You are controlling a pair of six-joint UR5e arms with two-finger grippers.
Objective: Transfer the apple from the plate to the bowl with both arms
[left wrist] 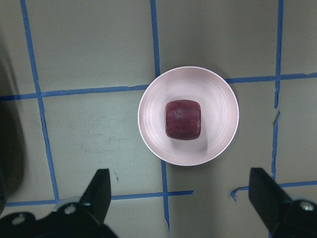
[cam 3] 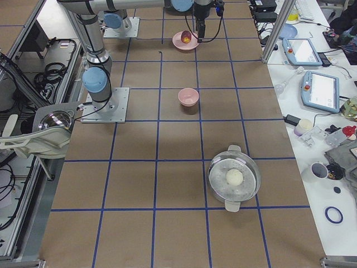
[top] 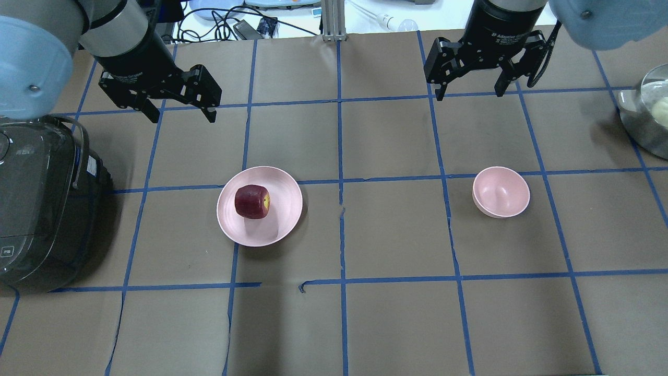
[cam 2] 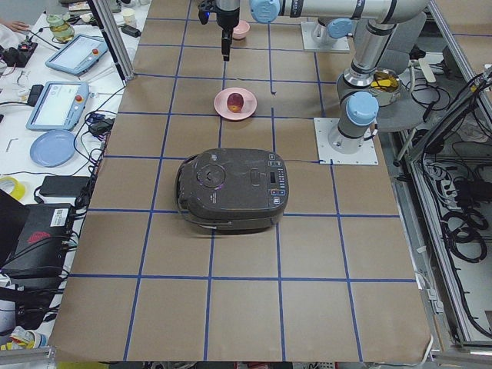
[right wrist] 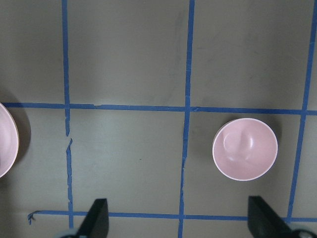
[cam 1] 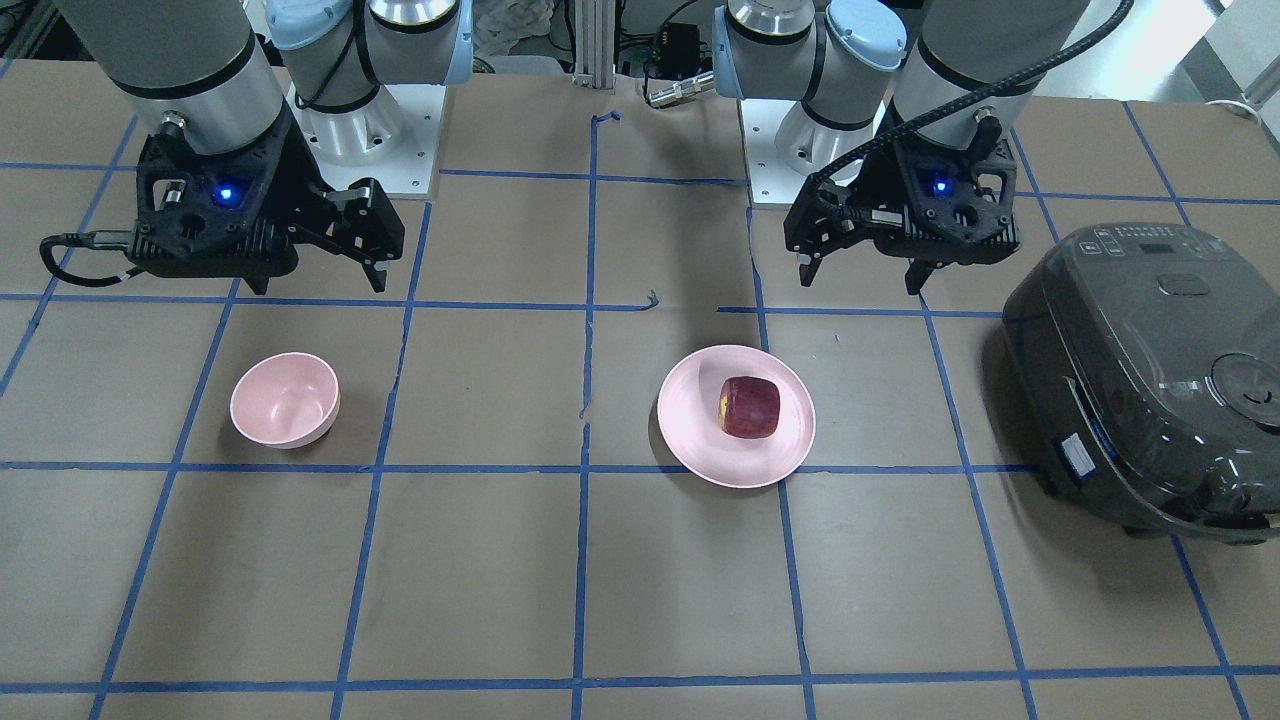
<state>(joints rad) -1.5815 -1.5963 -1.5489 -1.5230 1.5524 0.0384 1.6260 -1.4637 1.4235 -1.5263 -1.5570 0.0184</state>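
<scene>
The dark-red apple (cam 1: 750,407) (top: 252,201) (left wrist: 183,119) lies in the middle of the wide pale-pink plate (cam 1: 700,420) (top: 284,209) (left wrist: 220,119), its yellowish patch to one side. The small deep pink bowl (cam 1: 285,399) (top: 501,191) (right wrist: 245,148) stands empty about two grid squares away. My left gripper (cam 1: 860,282) (top: 182,117) (left wrist: 182,198) is open and empty, high above the table beside the plate. My right gripper (cam 1: 320,283) (top: 468,95) (right wrist: 179,223) is open and empty, high above the table near the bowl.
A dark grey rice cooker (cam 1: 1150,380) (top: 36,209) (cam 2: 231,188) with its lid shut stands beyond the plate on my left. A metal pot (top: 647,115) (cam 3: 234,177) holding a pale ball sits at my far right. Blue tape lines grid the brown table.
</scene>
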